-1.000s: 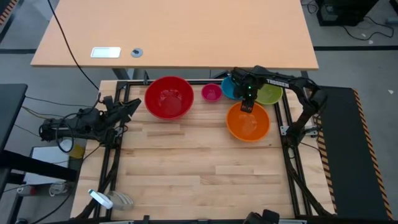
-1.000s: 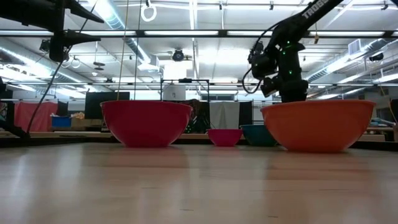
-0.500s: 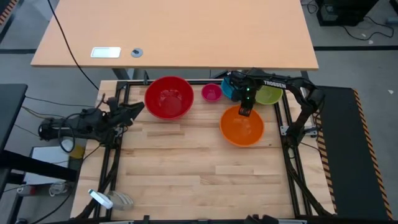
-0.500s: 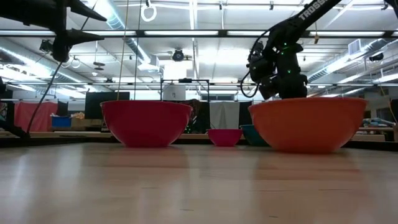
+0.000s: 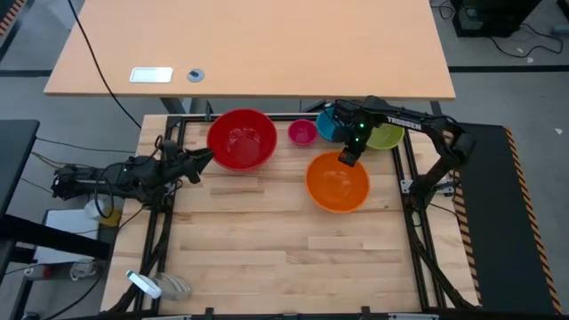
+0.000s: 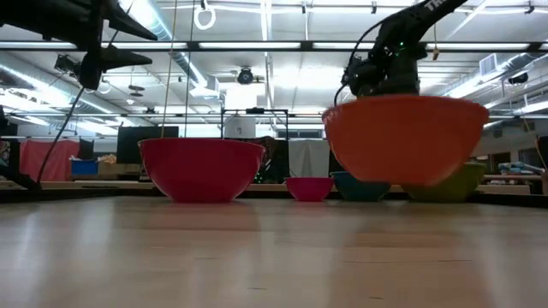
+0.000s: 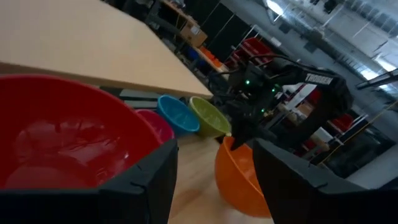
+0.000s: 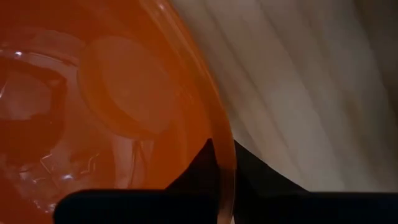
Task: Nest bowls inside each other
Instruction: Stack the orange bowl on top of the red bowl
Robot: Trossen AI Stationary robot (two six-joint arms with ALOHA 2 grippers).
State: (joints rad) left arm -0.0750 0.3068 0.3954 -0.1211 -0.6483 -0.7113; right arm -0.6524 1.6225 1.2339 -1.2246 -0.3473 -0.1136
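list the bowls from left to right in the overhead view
large red glossy plastic bowl → small magenta-pink plastic bowl → orange plastic bowl, held at its rim by the right gripper → yellow-green plastic bowl. The blue plastic bowl overlaps the orange one sideways, so I leave it out.

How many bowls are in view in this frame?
5. Red bowl at the table's far left; pink bowl, blue bowl and yellow-green bowl along the far edge; orange bowl lifted off the table, right gripper pinching its rim.
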